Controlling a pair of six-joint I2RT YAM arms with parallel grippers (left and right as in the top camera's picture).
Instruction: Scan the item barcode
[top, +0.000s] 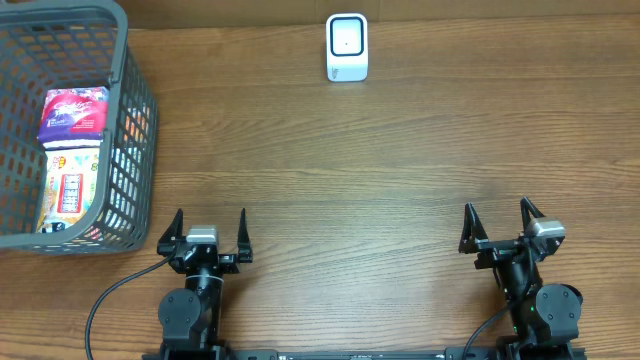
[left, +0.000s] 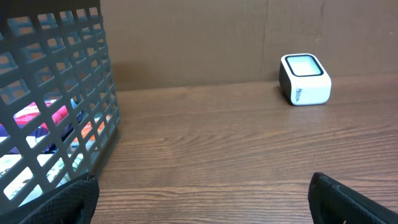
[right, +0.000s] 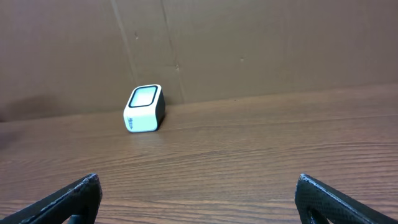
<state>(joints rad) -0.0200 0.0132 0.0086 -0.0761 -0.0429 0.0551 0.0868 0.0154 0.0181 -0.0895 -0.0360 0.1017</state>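
At the near edge of the wooden counter (top: 350, 160), the left gripper (top: 210, 217) and the right gripper (top: 497, 208) rest well apart, each with its fingers spread wide and holding nothing. Further back on the left stands a grey plastic basket (top: 132, 150). Inside it lie a packet with red and yellow print (top: 68, 190) and, beyond it, a purple and pink packet (top: 75, 112). At the far middle, against the cardboard wall, the white barcode scanner (top: 347, 47) stands alone.
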